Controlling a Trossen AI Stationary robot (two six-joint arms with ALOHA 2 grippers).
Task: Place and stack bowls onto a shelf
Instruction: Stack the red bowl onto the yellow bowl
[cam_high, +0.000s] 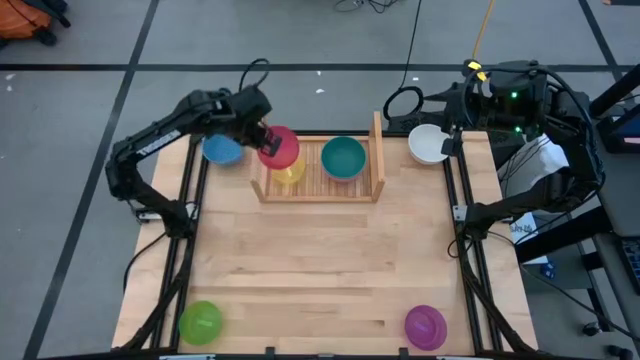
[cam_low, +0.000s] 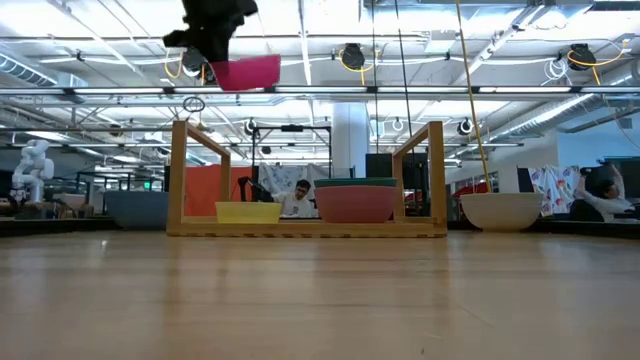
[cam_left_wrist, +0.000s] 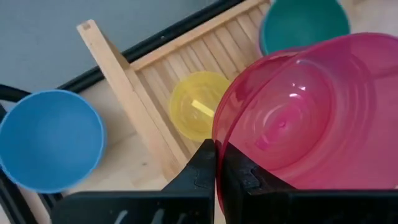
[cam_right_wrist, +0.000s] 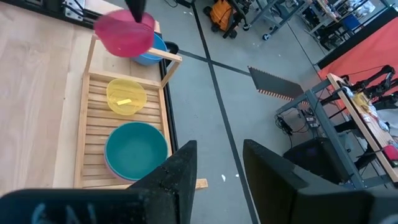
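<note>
Around my pale wooden worktop (cam_high: 320, 270) lay a grey floor (cam_high: 80, 120) crossed by dark lines. Beyond it, ceiling strip lights (cam_low: 520, 45) glowed, an orange panel (cam_low: 200, 190) stood, and a seated person (cam_low: 298, 198) waited.

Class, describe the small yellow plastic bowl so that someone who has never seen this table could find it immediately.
Find the small light-wood slatted shelf at the far edge of the table. The yellow plastic bowl sits on its slats at the end nearest the blue bowl. Unlike the teal bowl stacked on a pink one at the other end, it sits alone, below the red-magenta bowl held in the left gripper.
</note>
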